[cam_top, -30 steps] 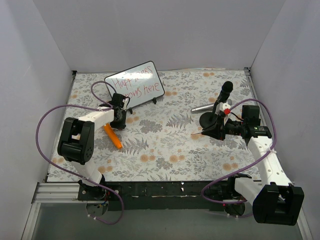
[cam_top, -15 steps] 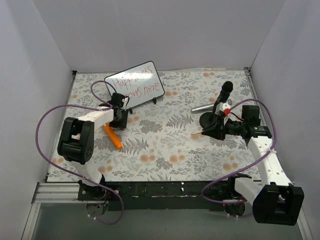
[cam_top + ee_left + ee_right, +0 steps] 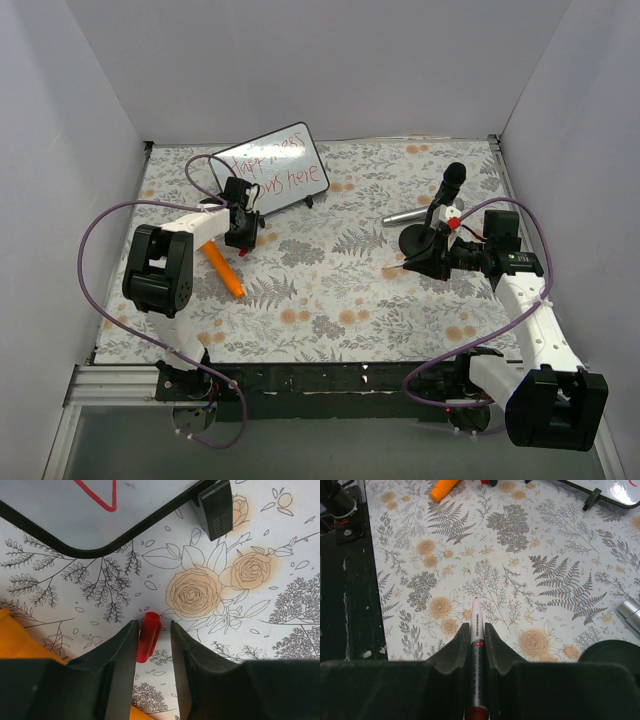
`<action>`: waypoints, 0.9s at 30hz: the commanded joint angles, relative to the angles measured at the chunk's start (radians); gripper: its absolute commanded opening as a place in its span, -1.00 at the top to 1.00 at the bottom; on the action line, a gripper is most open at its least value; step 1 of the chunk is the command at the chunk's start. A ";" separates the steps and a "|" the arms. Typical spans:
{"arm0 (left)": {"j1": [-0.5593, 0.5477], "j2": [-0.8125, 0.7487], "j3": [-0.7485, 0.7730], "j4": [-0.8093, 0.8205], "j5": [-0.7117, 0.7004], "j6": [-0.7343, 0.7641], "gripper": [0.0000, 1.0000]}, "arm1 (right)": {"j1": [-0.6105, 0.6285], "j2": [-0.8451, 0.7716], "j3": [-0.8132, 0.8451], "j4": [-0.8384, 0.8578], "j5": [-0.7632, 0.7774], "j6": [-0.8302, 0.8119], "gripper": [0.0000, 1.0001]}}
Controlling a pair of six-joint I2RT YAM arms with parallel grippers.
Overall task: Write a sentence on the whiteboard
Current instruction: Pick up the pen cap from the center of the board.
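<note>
The whiteboard (image 3: pixel 270 165) leans on its stand at the back left, with the red sentence (image 3: pixel 268 170) in two lines across it. Its lower corner (image 3: pixel 75 515) fills the top of the left wrist view, showing one red stroke (image 3: pixel 107 497). My left gripper (image 3: pixel 243 238) is low on the mat just in front of the board. It (image 3: pixel 153 627) stands open around a small red cap (image 3: pixel 149 642); the left finger touches the cap and the right one stands clear. My right gripper (image 3: pixel 422 262), at the right, is shut on a white marker (image 3: pixel 476 645) whose bare tip points left.
An orange object (image 3: pixel 226 271) lies on the floral mat beside my left arm. A silver-and-black microphone-like object (image 3: pixel 405 216) and a black round thing (image 3: pixel 412 240) lie near my right gripper. The stand's black foot (image 3: pixel 216 507) is close ahead of my left fingers. White walls enclose the table.
My left arm has shifted slightly toward the whiteboard. The right arm and marker have not moved.
</note>
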 commanded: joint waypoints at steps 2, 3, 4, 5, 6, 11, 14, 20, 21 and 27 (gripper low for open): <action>0.018 0.011 -0.012 -0.029 0.054 -0.003 0.40 | 0.004 -0.006 0.000 0.012 -0.007 -0.005 0.97; 0.017 0.008 -0.018 -0.030 0.057 -0.012 0.39 | 0.004 -0.004 0.000 0.010 -0.007 -0.005 0.97; 0.017 0.001 -0.035 -0.030 0.060 -0.016 0.38 | 0.004 -0.006 0.000 0.012 -0.007 -0.005 0.97; 0.018 -0.015 -0.044 -0.033 0.065 -0.019 0.36 | 0.004 -0.006 0.000 0.012 -0.007 -0.005 0.97; 0.020 -0.024 -0.053 -0.032 0.068 -0.029 0.31 | 0.004 -0.004 0.000 0.012 -0.007 -0.005 0.97; 0.049 -0.058 -0.076 -0.035 0.116 -0.039 0.31 | 0.004 -0.003 0.000 0.012 -0.007 -0.005 0.97; 0.086 -0.042 -0.064 -0.039 0.178 -0.052 0.42 | 0.004 -0.006 -0.002 0.012 -0.011 -0.005 0.97; 0.101 0.014 -0.035 -0.061 0.198 -0.050 0.59 | 0.004 -0.009 -0.002 0.010 -0.007 -0.005 0.97; 0.101 0.017 -0.032 -0.064 0.201 -0.049 0.62 | 0.004 -0.009 -0.002 0.012 -0.004 -0.005 0.97; 0.078 0.011 -0.045 -0.053 0.241 -0.023 1.00 | 0.004 -0.004 -0.003 0.015 -0.001 -0.007 0.97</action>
